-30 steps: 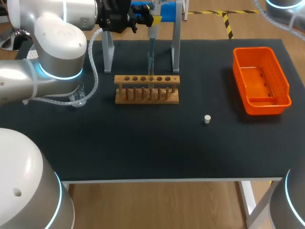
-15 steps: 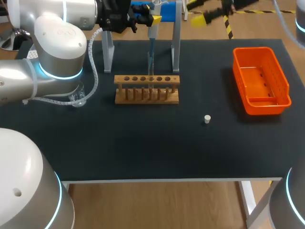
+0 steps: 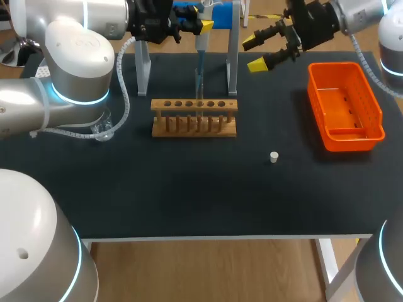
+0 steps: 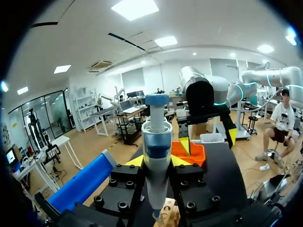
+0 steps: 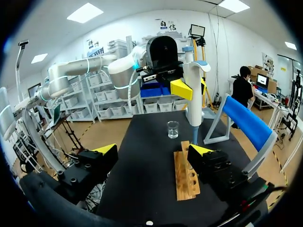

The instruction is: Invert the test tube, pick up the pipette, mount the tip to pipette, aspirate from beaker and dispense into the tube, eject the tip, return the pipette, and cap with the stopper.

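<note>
Head view: my left gripper (image 3: 203, 26) clamps the pipette (image 3: 200, 60) upright, lower end above the wooden rack (image 3: 194, 117). The beaker (image 3: 104, 128) sits beside my left arm. The stopper (image 3: 274, 156) stands alone on the table (image 3: 189, 189). My right gripper (image 3: 254, 53) is spread wide near the orange bin (image 3: 345, 107).
Left wrist view: both fingers press the pipette's body.
Right wrist view: fingers apart, rack ahead.

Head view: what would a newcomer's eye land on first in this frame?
The left gripper is shut on the pipette, held upright over the wooden rack at the back of the table. The right gripper, open and empty, hangs to the right of it, near the bright orange basket at the right edge. A small white stopper lies alone in front of the rack, toward the right.
</note>
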Robot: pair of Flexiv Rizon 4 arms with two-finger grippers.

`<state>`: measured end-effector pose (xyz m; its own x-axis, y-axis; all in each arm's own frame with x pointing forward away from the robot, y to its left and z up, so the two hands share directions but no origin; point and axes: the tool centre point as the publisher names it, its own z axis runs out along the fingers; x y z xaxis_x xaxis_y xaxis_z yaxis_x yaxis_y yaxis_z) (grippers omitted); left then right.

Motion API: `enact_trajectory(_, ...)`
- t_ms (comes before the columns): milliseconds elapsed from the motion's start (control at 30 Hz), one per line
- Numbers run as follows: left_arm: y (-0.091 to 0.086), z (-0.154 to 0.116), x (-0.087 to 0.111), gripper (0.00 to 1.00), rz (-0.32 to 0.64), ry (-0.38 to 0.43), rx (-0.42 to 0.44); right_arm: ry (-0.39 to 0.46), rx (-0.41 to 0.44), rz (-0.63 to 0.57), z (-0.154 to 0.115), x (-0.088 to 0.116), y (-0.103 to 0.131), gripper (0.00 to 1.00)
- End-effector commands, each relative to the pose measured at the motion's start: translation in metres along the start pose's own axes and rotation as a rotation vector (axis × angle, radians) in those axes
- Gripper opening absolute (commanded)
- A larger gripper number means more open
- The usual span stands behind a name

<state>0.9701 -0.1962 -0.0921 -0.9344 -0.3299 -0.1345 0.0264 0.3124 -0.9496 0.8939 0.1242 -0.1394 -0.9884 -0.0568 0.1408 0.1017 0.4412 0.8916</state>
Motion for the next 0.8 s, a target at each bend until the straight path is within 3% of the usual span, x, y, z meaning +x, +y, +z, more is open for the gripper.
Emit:
enact_trajectory(33, 0.0, -0.001, -0.001, 0.0, 0.001, 0.003, -0.001, 0.002, 0.003, 0.0, -0.001, -0.001, 0.001, 1.0)
enact_trajectory(267, 0.0, -0.001, -0.001, 0.0, 0.001, 0.003, -0.001, 0.002, 0.003, 0.0, -0.001, -0.001, 0.001, 1.0)
enact_trajectory(433, 0.0, -0.001, -0.001, 0.0, 0.001, 0.003, -0.001, -0.043, 0.032, -0.073, 0.016, -0.026, -0.03, 1.0)
enact_trajectory(800, 0.0, -0.001, -0.001, 0.0, 0.001, 0.003, -0.001, 0.014, 0.04, -0.176, 0.054, -0.069, -0.073, 1.0)
